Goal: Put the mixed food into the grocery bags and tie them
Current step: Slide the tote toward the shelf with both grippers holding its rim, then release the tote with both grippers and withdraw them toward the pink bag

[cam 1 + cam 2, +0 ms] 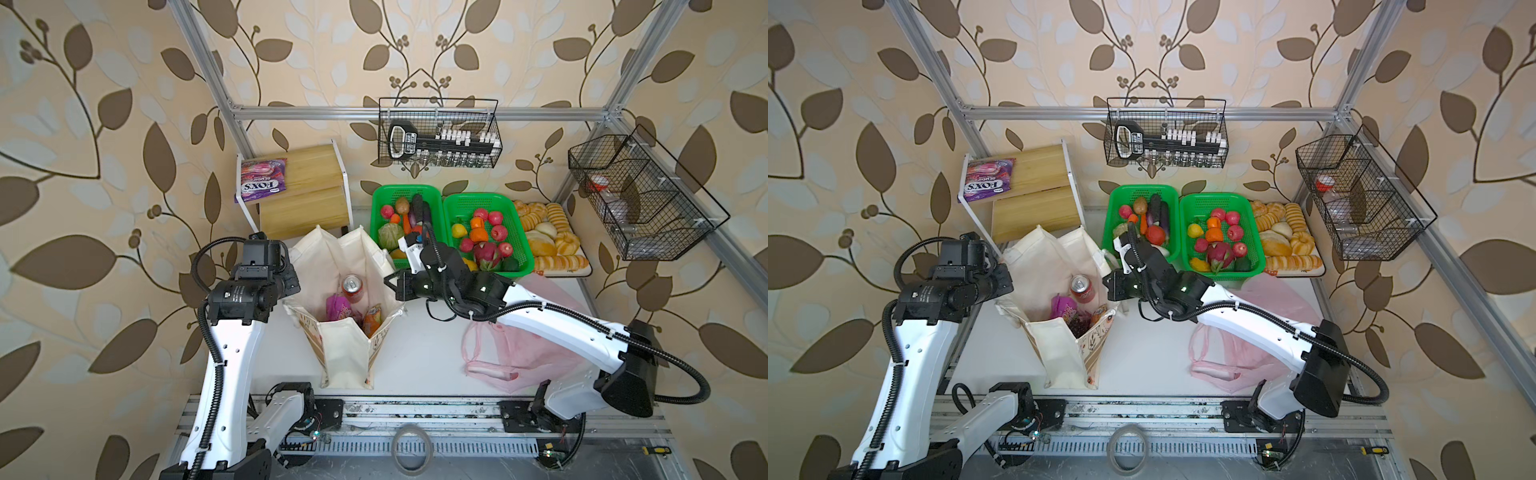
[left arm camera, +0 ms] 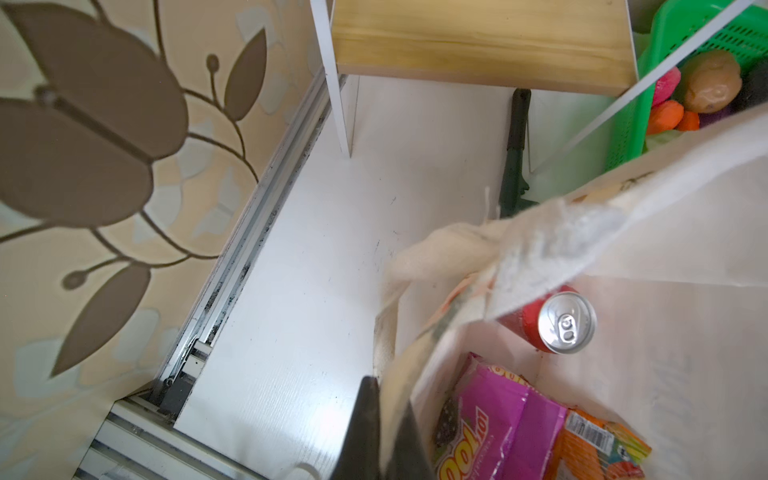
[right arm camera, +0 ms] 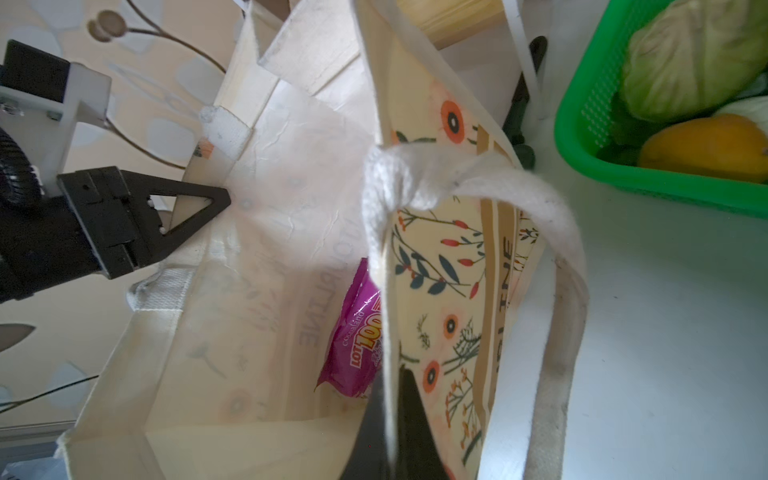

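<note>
Jaws, left and right, tight on tote [image 1: 345,357] rim; red can [image 2: 557,322] in left wrist view, cabbage [image 3: 685,58] in right

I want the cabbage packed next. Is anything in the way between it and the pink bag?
Yes. The right arm stretches across above the pink plastic bag, which lies flat on the table. The cabbage sits in the green basket.

The right arm [image 1: 561,328] hides much of the pink plastic bag [image 1: 523,361] in both top views, and a picture edge crops the orange packet [image 2: 598,444].
</note>
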Robot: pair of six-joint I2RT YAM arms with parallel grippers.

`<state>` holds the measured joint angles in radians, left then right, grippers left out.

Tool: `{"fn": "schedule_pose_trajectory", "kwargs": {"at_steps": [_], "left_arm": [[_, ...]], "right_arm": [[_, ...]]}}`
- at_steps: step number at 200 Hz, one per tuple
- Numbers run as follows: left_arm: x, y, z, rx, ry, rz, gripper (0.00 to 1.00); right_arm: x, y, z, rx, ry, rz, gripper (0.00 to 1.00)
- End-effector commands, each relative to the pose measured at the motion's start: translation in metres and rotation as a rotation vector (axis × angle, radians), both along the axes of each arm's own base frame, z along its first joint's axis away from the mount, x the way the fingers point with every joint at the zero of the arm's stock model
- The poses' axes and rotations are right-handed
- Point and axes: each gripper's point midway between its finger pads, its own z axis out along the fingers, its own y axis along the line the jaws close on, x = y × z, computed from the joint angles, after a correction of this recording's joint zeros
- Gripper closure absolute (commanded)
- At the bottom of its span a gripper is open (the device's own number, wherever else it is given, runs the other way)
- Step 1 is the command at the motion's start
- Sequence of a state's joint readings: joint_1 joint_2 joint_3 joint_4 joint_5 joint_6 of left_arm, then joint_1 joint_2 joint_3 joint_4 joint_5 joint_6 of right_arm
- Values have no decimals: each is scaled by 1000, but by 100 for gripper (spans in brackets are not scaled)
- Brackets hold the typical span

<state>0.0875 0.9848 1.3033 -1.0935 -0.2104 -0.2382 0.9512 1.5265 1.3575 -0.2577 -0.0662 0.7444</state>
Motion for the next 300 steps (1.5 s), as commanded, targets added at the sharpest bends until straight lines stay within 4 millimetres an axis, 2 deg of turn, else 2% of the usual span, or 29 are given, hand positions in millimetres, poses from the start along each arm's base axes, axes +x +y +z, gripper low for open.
{"fn": "schedule_pose_trajectory", "kwargs": {"at_steps": [1,17,37,68,100,130,158,183,197,222,232,251,262,282,300], "left_arm": [[21,32,53,68,-197,121,100],[29,45,62,67,-227,173,100],[51,50,76,-2,-315,182,100],[63,84,98,-35,-388,271,100],[72,119,95,-115,-446,320,100],[65,151,90,-74,-429,384,100],[68,176,95,-137,-464,401,100],[75,184,95,-151,-455,360,100],[81,182,87,-173,-419,328,100],[75,187,70,-165,-395,374,100],[71,188,67,-151,-395,389,85],[67,186,66,-136,-400,389,75],[66,185,68,-134,-399,388,58],[65,181,75,-134,-409,376,50],[64,176,86,-135,-428,355,39]], "right_arm": [[5,33,78,235,-112,40,100],[6,55,83,253,-111,74,100],[5,82,86,262,-114,116,100],[12,114,86,276,-105,140,100],[21,142,93,278,-127,154,100],[28,165,99,300,-125,165,100],[27,189,95,325,-112,177,100],[23,206,94,350,-100,190,100],[22,211,91,360,-94,187,100],[22,214,82,348,-82,187,99],[23,213,81,338,-83,185,95],[23,209,85,338,-91,195,94],[24,207,89,341,-95,202,87],[21,204,94,340,-97,211,76],[19,201,96,330,-102,223,61]]}}
